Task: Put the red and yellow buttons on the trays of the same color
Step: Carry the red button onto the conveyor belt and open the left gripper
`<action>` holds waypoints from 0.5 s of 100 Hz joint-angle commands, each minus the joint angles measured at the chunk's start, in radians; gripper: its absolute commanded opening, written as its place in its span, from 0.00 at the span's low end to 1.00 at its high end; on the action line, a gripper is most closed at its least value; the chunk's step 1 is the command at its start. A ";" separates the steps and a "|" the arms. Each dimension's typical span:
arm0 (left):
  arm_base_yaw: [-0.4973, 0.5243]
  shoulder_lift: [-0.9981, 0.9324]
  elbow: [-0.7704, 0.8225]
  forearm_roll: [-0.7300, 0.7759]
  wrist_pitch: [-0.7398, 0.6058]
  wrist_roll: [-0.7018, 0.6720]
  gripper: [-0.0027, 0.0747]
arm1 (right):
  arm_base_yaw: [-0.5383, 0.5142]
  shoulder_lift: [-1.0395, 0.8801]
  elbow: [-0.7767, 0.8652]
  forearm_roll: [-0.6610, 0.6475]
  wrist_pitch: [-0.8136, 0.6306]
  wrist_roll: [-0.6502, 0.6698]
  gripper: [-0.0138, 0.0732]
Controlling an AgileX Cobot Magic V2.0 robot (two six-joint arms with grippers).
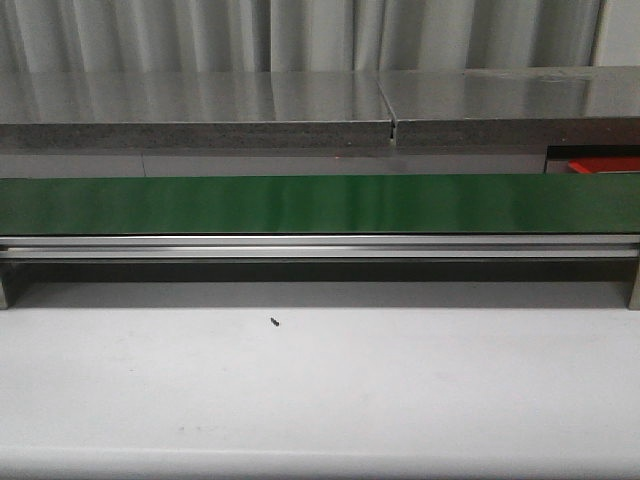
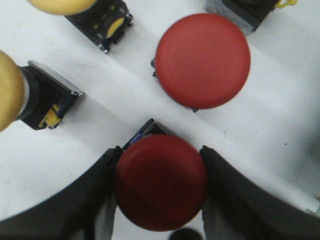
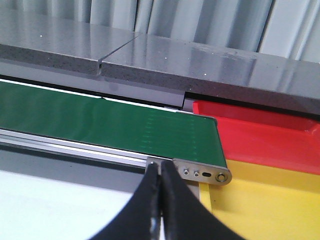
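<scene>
In the left wrist view a red button (image 2: 160, 182) with a domed cap stands on a white surface, and my left gripper (image 2: 161, 151) is closing on it, one dark finger on each side of the cap. A second red button (image 2: 202, 60) stands just beyond it. Two yellow buttons (image 2: 7, 90) (image 2: 60, 5) stand upright near them. My right gripper (image 3: 160, 166) is shut and empty, close to the end of the green belt (image 3: 100, 120). The red tray (image 3: 270, 137) and the yellow tray (image 3: 265, 205) lie side by side past that belt end. Neither gripper shows in the front view.
The long green belt (image 1: 320, 203) runs across the table on a metal rail (image 1: 320, 245), with a grey shelf (image 1: 200, 110) behind it. A sliver of the red tray (image 1: 605, 164) shows at the far right. A tiny black speck (image 1: 273, 322) lies on the white table.
</scene>
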 commanded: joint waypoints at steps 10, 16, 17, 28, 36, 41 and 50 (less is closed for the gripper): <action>0.001 -0.047 -0.029 0.000 -0.026 -0.013 0.28 | 0.002 -0.013 -0.001 0.001 -0.086 0.000 0.02; 0.001 -0.055 -0.029 0.000 -0.012 -0.013 0.23 | 0.002 -0.013 -0.001 0.001 -0.086 0.000 0.02; 0.001 -0.058 -0.029 0.000 -0.010 -0.013 0.23 | 0.002 -0.013 -0.001 0.001 -0.086 0.000 0.02; 0.001 -0.097 -0.029 0.000 0.014 -0.013 0.18 | 0.002 -0.013 -0.001 0.001 -0.086 0.000 0.02; 0.001 -0.149 -0.029 0.000 0.024 -0.013 0.17 | 0.002 -0.013 -0.001 0.001 -0.086 0.000 0.02; 0.001 -0.185 -0.029 0.000 0.030 -0.013 0.17 | 0.002 -0.013 -0.001 0.001 -0.086 0.000 0.02; 0.001 -0.258 -0.029 -0.004 0.039 -0.013 0.17 | 0.002 -0.013 -0.001 0.001 -0.086 0.000 0.02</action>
